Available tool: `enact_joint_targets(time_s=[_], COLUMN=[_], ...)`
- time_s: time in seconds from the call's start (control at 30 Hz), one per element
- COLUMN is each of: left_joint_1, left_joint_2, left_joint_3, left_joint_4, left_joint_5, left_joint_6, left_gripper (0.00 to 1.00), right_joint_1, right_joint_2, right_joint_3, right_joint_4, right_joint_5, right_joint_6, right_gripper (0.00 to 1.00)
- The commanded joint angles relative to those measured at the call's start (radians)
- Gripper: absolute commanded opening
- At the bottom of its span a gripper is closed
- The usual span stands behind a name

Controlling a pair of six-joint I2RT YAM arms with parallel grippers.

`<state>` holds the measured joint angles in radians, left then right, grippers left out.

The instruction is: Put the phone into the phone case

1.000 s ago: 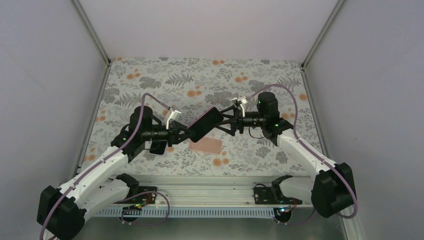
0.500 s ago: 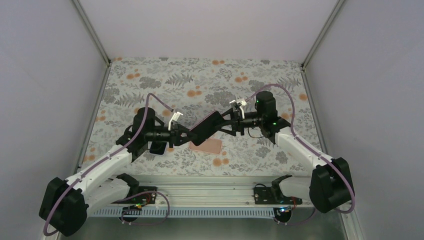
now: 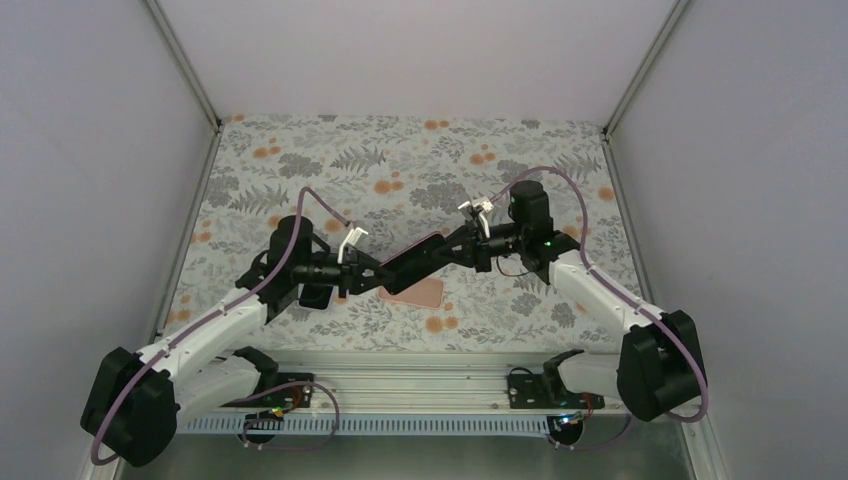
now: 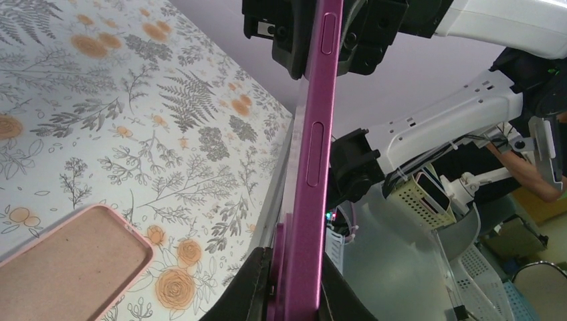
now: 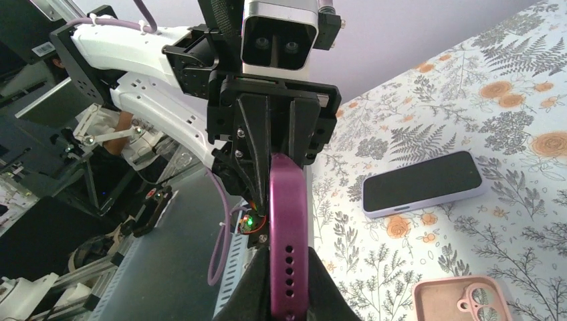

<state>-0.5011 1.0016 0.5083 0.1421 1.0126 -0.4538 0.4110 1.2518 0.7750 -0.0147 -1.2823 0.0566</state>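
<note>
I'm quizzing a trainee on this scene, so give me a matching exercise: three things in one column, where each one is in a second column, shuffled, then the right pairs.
Things: 1 purple phone; 2 pink case; 3 black-screened phone.
Places: A flat on the table, screen up; B in the air, left tool on one end, right tool on the other; C on the table, open side up.
Pairs: 1-B, 2-C, 3-A.

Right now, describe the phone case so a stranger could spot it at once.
On the floral table, look toward the near edge, in the middle, directly under the magenta phone held in the air. The case lies flat there: pale pink with a camera cutout, unlike the dark-screened phone lying to its left.
</note>
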Motion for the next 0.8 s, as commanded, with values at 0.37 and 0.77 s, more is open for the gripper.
enact_joint_targets(time_s=[0.37,0.77], left_joint_1=[0.001,-0.051], left_joint_2=[-0.077,-0.157], left_joint_3=[0.064,-0.05], left_joint_4=[-0.252,-0.249], left_joint_5=[-0.374,-0.634], left_joint_6=[-0.004,-0.159], left_gripper=[0.54,0.85], right_joint_1=[0.016,0.051], right_joint_2=[-0.113,-0.233], right_joint_3=[-0.123,-0.371], right_joint_4=[0.166,0.351], right_joint_5=[0.198,0.52], right_joint_6=[0.259,0.578], right_gripper=[0.04,0.04])
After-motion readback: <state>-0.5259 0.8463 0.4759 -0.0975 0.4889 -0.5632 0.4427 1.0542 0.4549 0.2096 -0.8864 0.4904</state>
